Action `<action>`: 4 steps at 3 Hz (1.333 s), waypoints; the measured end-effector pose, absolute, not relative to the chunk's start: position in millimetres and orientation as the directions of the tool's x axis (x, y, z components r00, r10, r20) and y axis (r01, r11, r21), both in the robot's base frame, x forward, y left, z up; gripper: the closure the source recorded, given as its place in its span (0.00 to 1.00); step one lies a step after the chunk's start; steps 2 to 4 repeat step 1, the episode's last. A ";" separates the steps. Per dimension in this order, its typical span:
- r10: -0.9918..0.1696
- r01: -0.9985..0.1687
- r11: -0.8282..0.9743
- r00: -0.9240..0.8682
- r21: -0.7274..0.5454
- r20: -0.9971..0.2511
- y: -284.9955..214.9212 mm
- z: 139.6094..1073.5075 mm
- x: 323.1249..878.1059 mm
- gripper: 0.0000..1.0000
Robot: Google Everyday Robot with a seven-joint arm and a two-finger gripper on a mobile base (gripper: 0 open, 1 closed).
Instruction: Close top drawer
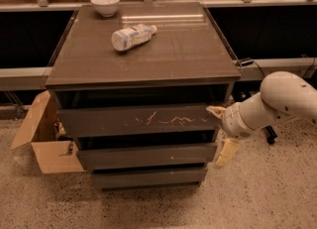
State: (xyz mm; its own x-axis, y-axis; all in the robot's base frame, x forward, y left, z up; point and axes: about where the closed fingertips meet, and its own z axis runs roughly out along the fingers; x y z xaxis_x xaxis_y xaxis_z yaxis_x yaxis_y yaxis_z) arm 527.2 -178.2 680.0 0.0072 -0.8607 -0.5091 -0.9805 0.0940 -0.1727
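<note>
The top drawer [138, 120] is the wide dark grey-brown front with pale scratches right of centre, just under the cabinet top. A dark gap shows above it. My gripper [221, 131] is at the drawer's right end, on a white arm coming in from the right. It is open and empty. The upper finger [216, 110] touches the right edge of the drawer front. The lower finger [226, 151] hangs beside the middle drawer [146, 155].
On the cabinet top [188, 49] a plastic bottle [132, 36] lies on its side and a white bowl [105, 4] stands at the back left. An open cardboard box [43, 139] sits on the floor to the left. The bottom drawer [148, 177] is below.
</note>
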 end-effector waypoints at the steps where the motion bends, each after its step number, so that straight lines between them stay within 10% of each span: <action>1: -0.857 -0.978 0.124 -0.021 -0.167 -0.515 -196.3 704.5 482.0 0.00; 4: -0.857 -0.978 0.124 -0.021 -0.167 -0.515 -196.3 704.5 482.0 0.00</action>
